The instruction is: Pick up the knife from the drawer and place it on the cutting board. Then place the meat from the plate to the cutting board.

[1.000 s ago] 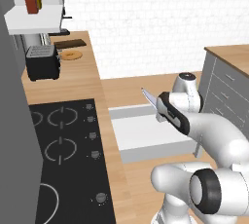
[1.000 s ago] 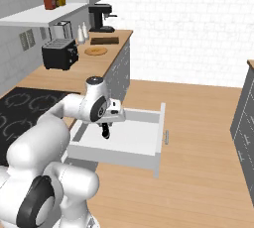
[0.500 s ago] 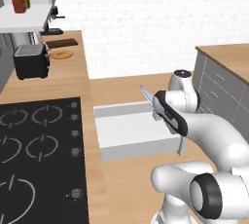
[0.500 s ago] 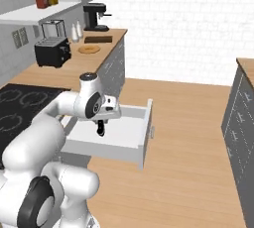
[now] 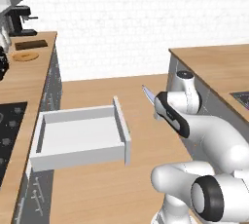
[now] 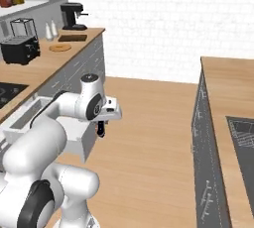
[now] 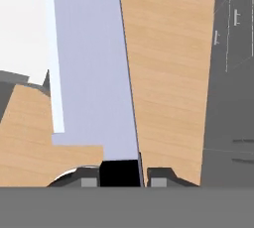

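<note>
Base has driven since 1 s ago: whole view shifts, hob slides off left, island cabinets come in on the right. Gripper [image 7: 124, 175] clamps the knife [image 7: 92, 68] by its black handle, blade running fwd. Drawer [image 5: 80, 135] hangs open just left, front panel near the blade tip. Judgement: carry blade level, keep tip off panel. Cutting board [image 6: 72, 37] + plate [image 6: 60, 47] far down counter; floor between is open.

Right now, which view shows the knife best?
The hand view: the knife runs up from its black handle between the fingertips of the gripper, blade filling the frame. The left base view shows just the blade tip; the right base view a dark handle end.
</note>
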Controlling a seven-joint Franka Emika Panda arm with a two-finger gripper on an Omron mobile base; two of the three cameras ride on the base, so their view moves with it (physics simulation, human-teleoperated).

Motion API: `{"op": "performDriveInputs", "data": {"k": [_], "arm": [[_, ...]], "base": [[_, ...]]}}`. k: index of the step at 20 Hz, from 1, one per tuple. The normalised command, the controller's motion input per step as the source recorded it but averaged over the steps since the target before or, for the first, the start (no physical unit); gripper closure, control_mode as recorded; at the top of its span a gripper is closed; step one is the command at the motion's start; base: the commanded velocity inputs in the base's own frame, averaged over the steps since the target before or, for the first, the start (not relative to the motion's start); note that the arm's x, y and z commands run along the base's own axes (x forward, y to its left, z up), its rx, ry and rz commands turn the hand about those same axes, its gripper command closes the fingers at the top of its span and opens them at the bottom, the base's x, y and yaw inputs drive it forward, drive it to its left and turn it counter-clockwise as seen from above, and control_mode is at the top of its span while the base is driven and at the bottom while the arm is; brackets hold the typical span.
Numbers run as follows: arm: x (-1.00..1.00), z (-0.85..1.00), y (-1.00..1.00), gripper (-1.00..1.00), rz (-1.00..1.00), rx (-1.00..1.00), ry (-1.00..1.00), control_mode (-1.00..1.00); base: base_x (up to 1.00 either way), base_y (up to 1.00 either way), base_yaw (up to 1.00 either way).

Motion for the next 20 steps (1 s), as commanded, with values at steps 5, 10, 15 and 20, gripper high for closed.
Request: {"op": "performDriveInputs", "data": {"k": [5,10,15,20], "arm": [[0.0,0.0,0.0,1.0,0.0,0.0,0.0,1.0],[0.0,0.0,0.0,1.0,0.0,0.0,0.0,1.0],[0.0,0.0,0.0,1.0,0.0,0.0,0.0,1.0],[0.0,0.0,0.0,1.0,0.0,0.0,0.0,1.0]], "base": [[0.89,-0.72,0.15],[1.0,0.0,0.01],[1.0,0.0,0.0],[1.0,0.0,0.0]]}}
